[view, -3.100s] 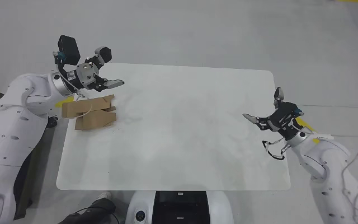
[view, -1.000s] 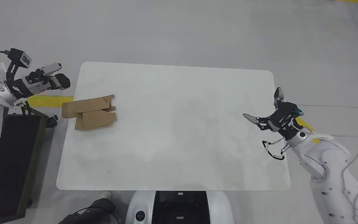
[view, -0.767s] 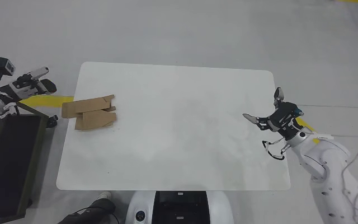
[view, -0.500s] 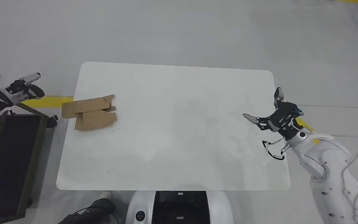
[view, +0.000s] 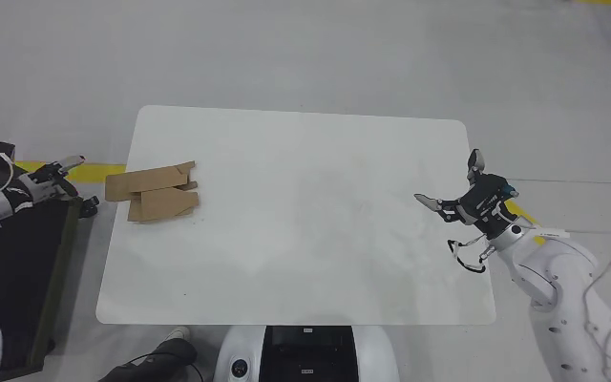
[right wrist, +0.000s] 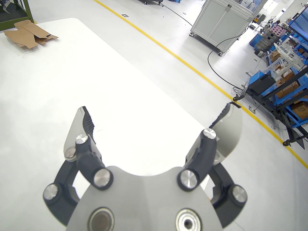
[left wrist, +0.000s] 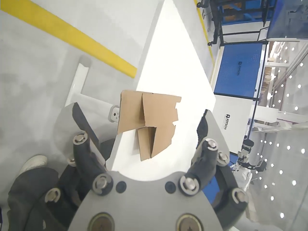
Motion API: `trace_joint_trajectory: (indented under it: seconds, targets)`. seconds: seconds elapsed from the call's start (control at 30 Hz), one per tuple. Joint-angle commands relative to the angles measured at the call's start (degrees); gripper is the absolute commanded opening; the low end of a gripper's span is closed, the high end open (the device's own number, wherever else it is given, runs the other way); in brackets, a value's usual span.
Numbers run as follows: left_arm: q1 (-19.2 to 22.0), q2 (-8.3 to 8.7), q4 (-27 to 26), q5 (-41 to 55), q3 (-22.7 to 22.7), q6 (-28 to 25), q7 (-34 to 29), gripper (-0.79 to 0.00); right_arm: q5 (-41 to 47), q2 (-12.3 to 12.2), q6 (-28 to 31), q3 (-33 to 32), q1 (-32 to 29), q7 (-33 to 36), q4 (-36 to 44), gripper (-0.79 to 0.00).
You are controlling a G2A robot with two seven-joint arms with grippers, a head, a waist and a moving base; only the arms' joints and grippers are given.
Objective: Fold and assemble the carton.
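Pulled back now, the left hand (left wrist: 140,111) hangs past the surface's (view: 315,210) 9 o'clock edge, fingers spread, holding nothing. Close by at 3 o'clock the right hand (right wrist: 157,108) waits wide open too, same spot as before. Farther off, at 9 o'clock, the carton (view: 158,191) lies flat, one end poking over the edge. It looks light, thin and bendy along its folds, I think. That poking-out end seems easiest to pinch.
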State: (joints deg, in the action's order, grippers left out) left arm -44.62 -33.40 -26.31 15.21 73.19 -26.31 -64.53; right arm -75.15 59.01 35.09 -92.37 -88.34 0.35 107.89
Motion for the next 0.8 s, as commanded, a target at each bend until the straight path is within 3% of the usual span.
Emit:
trace_joint_trajectory:
  seconds: [0.0, 0.23, 0.3, 0.5, 0.57, 0.77]
  targets:
    - [0.35, -0.81, 1.01, 0.0, -1.01, -0.25, 0.1, 0.0, -0.01, 0.0, 0.0, 0.0, 0.0, 0.0, 0.0, 0.0]
    - [1.54, -3.59, 5.61, 0.08, -3.82, -2.0, 1.26, 0.0, -0.01, 0.0, 0.0, 0.0, 0.0, 0.0, 0.0, 0.0]
    - [2.17, -4.2, 6.82, 0.08, -4.27, -2.42, 1.46, -0.043, -0.01, 0.0, 0.0, 0.0, 0.0, 0.0, 0.0, 0.0]
    - [3.42, -5.79, 9.34, 1.4, -4.86, -4.3, 0.18, -0.268, -0.01, 0.0, 0.0, 0.0, 0.0, 0.0, 0.0, 0.0]
    - [3.76, -6.2, 9.99, 0.69, -5.31, -4.71, 0.7, -0.385, -0.01, 0.0, 0.0, 0.0, 0.0, 0.0, 0.0, 0.0]
    - [4.92, -6.94, 11.71, -1.35, -6.16, -5.08, 1.74, -0.416, -0.01, 0.0, 0.0, 0.0, 0.0, 0.0, 0.0, 0.0]
